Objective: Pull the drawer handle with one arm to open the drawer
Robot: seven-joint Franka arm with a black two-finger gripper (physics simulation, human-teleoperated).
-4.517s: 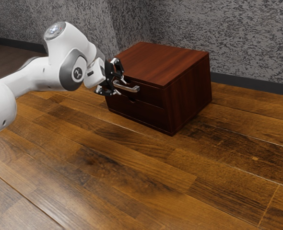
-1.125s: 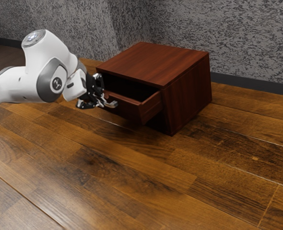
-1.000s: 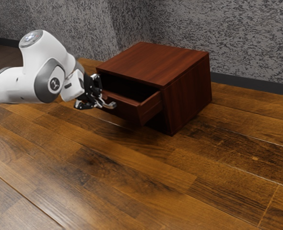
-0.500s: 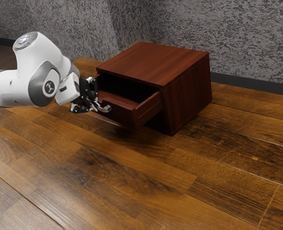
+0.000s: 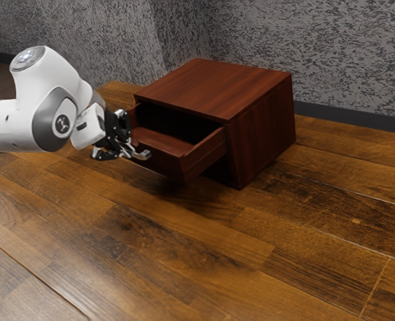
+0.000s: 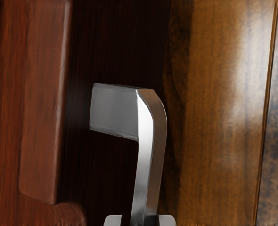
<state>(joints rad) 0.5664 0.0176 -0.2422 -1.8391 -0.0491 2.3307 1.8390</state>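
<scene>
My black two-finger tool (image 5: 128, 148) is clenched on the silver metal bar handle (image 5: 141, 154) of the dark red wooden drawer (image 5: 184, 152). The drawer stands partly out of the boxy red-brown wooden cabinet (image 5: 219, 85) just beyond.

drawer (image 5: 184, 152) slid farther out, gripper (image 5: 129, 148) (clamped on handle (image 5: 142, 154)) drawn back

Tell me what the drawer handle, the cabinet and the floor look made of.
The drawer handle looks like brushed metal: silvery grey, soft sheen. The cabinet looks like dark reddish wood or veneer: streaky grain, satin top. The floor looks like brown wooden planks: seams, grain, glossy highlights.
</scene>
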